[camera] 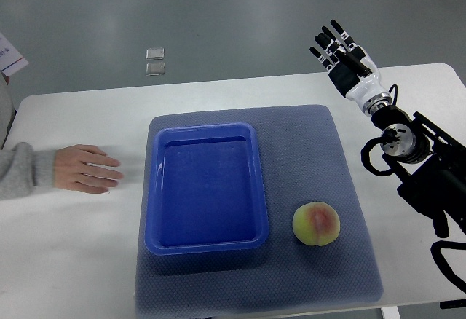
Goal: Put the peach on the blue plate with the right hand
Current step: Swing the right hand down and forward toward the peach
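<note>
The right hand (342, 53) hangs past the far edge of the white table (65, 261), its arm coming in from the right side of the view, and its dark fingers (329, 36) are spread and nearly straight, pointing away from the robot and holding nothing. The peach (316, 224) lies well apart from those fingers, back toward the robot's side and slightly toward the left of the hand, resting on the grey mat (328, 144) near its front right corner. It is roundish with no clear long axis, so the direction of approach probably matters less than getting the palm over it. The fingers point the wrong way for that: the peach sits behind the palm, closer to the forearm and wrist than to the fingertips, so the judgement is that the hand must pull back toward the robot and turn downward before any grasp can form. The blue plate (205, 188), really a shallow rectangular tray, lies to the left of the peach, just beside it with a strip of mat between, and it holds nothing. No left robot arm shows; only a person's hand (86, 168) rests flat on the table at the far left, well away from both peach and tray.
</note>
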`<action>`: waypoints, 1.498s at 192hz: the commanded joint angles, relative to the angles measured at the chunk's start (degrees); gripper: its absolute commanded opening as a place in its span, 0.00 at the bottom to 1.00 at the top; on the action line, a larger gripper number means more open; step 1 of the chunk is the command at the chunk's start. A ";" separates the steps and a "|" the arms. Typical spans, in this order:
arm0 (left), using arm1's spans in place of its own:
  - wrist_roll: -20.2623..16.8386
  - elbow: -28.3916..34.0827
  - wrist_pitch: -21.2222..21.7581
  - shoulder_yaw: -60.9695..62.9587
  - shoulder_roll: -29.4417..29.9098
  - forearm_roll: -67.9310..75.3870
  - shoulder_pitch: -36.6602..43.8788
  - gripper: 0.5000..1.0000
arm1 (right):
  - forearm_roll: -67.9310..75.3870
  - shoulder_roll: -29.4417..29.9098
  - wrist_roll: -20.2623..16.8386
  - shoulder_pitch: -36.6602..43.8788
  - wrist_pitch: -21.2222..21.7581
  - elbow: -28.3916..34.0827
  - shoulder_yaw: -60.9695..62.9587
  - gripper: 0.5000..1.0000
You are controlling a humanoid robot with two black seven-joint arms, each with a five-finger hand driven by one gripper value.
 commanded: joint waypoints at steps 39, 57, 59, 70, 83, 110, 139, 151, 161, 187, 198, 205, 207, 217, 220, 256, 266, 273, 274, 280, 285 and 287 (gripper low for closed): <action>0.09 -0.09 0.00 0.09 0.00 0.00 -0.08 1.00 | -0.09 -0.18 0.02 0.10 0.32 0.07 -0.26 0.87; 0.09 -0.09 0.00 0.09 0.00 0.00 -0.08 1.00 | -0.18 -0.18 0.02 0.19 0.59 0.16 -0.35 0.87; 0.09 -0.18 -0.08 0.09 0.00 0.00 -0.17 1.00 | -0.62 -0.26 -0.07 0.28 0.85 0.51 -0.53 0.87; 0.09 -0.36 -0.17 0.09 0.00 0.00 -0.17 1.00 | -3.42 -0.96 -0.16 0.36 1.64 1.21 -1.84 0.87; 0.09 -0.53 -0.26 0.09 0.00 0.00 -0.17 1.00 | -7.56 -2.99 -0.16 0.28 3.05 2.62 -3.51 0.87; 0.26 -0.80 -0.35 0.18 0.00 0.00 -0.26 1.00 | -19.25 -7.47 -0.42 0.45 4.63 6.92 -7.82 0.87; 0.35 -1.94 -0.35 0.18 0.00 0.00 -0.43 1.00 | -34.46 -14.68 -0.69 4.76 6.47 13.08 -15.38 0.87; 0.53 -2.03 -0.35 0.18 0.00 0.00 -0.70 1.00 | -39.82 -18.37 -0.86 8.36 8.41 15.54 -20.48 0.87; 0.62 -2.11 -0.35 0.18 0.00 0.00 -0.79 1.00 | -42.98 -21.35 -1.56 11.52 9.99 17.55 -25.83 0.87; 0.70 -2.03 -0.35 0.27 0.00 0.00 -0.87 1.00 | -44.30 -26.98 -2.53 21.02 14.47 22.48 -40.25 0.87; 0.70 -2.03 -0.35 0.27 0.00 0.00 -0.87 1.00 | -44.39 -28.04 -2.88 22.78 15.35 23.18 -42.80 0.87; 0.70 -1.94 -0.35 0.18 0.00 0.00 -1.05 1.00 | -44.30 -30.93 -6.31 29.45 15.99 25.99 -51.67 0.87; 0.70 -1.94 -0.35 0.18 0.00 0.00 -1.05 1.00 | -44.30 -31.20 -7.01 30.41 15.99 26.61 -52.98 0.87; 0.70 -1.94 -0.35 0.18 0.00 0.00 -1.05 1.00 | -44.12 -32.95 -10.61 35.07 15.99 29.51 -58.87 0.87; 0.70 -1.94 -0.35 0.18 0.00 0.00 -1.05 1.00 | -44.12 -33.39 -11.31 36.04 15.99 30.12 -59.93 0.87; 0.70 -2.11 -0.43 0.18 0.00 0.00 -1.31 1.00 | -40.26 -40.52 -15.54 46.95 15.99 45.42 -67.23 0.86; 0.70 -2.20 -0.52 0.18 0.00 0.00 -1.49 1.00 | -36.83 -42.27 -15.72 48.09 15.99 48.93 -67.50 0.86; 0.70 -2.55 -0.52 0.18 0.00 0.00 -1.49 1.00 | -35.69 -42.89 -15.80 48.44 15.99 50.52 -67.76 0.86; 0.70 -2.55 -0.52 0.18 0.00 0.00 -1.49 1.00 | -35.69 -42.89 -15.80 48.44 15.99 50.52 -67.76 0.86; 0.70 -2.55 -0.52 0.18 0.00 0.00 -1.49 1.00 | -35.69 -42.89 -15.80 48.44 15.99 50.52 -67.76 0.86; 0.70 -3.61 -0.52 0.18 0.00 0.00 -1.49 1.00 | -35.51 -43.95 -16.07 48.53 15.99 52.63 -68.99 0.86; 0.70 -3.70 -0.43 0.18 0.00 0.00 -1.49 1.00 | -35.42 -44.03 -16.07 48.62 15.99 52.98 -69.26 0.86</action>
